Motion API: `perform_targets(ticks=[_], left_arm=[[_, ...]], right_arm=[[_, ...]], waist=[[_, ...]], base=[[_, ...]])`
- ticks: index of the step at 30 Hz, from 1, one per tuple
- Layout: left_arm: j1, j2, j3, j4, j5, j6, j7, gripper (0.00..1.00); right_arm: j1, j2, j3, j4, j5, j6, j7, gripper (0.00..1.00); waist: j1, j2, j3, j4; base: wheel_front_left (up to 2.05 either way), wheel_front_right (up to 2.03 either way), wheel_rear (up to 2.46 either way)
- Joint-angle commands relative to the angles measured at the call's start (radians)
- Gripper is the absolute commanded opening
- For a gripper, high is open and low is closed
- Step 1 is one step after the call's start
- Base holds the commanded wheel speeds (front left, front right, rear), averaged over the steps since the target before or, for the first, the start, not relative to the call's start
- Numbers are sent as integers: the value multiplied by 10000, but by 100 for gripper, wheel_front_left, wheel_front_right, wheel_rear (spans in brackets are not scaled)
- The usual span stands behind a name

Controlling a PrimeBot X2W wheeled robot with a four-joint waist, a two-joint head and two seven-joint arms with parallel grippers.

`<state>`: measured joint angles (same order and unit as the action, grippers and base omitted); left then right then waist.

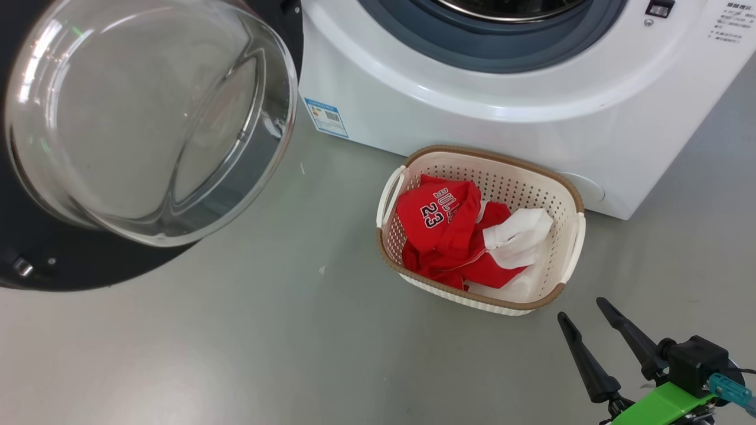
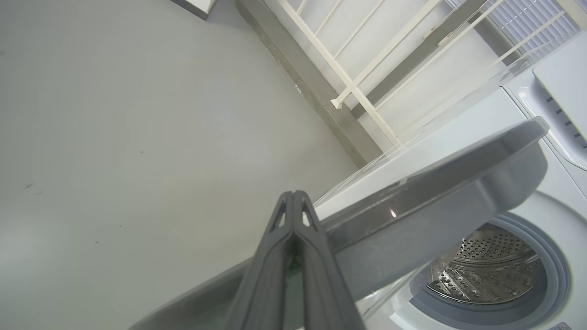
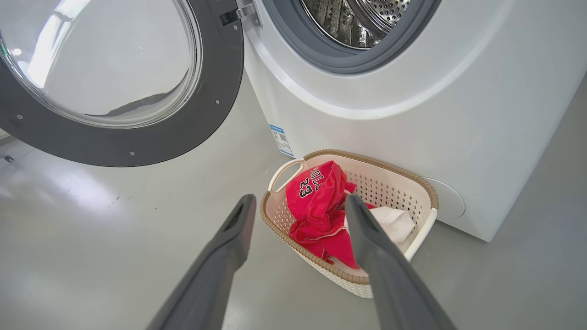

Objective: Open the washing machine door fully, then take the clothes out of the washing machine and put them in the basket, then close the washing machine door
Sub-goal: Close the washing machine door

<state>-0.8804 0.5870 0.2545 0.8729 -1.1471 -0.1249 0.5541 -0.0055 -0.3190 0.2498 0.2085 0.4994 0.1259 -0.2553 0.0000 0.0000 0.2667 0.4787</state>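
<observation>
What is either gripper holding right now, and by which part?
Nothing. The right gripper is open near the basket; the left gripper is shut and empty at the door edge.

The door (image 1: 147, 118), black-rimmed with a bulging clear glass bowl, stands swung wide open to the left of the white washer (image 1: 472, 106). The washer's perforated steel drum (image 3: 362, 18) looks empty, as far as it shows. The cream, brown-rimmed basket (image 1: 490, 154) sits on the floor (image 1: 295, 330) just before the washer's front, holding the crumpled red clothes (image 1: 443, 230), one printed "BULLS 23", with a white part alongside.
</observation>
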Motion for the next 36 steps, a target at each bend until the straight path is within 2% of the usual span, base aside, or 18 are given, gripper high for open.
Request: perform_targets(ticks=[1, 23, 36], left_arm=[[278, 592, 14, -331, -145, -57, 278, 0], [1734, 918, -1008, -2866, -1611, -57, 1909, 0], [2466, 1054, -1607, -5008, -2607, -57, 2634, 0]], right_arm=[[-185, -113, 198, -192, 1, 48, -65, 100], [-130, 164, 129, -119, 29, 48, -65, 100], [-47, 326, 114, -120, 15, 48, -65, 100]], waist=[[0, 0, -78, -26], [0, 0, -497, -260], [0, 0, -695, -446]], base=[[0, 0, 0], [0, 0, 0], [0, 0, 0]])
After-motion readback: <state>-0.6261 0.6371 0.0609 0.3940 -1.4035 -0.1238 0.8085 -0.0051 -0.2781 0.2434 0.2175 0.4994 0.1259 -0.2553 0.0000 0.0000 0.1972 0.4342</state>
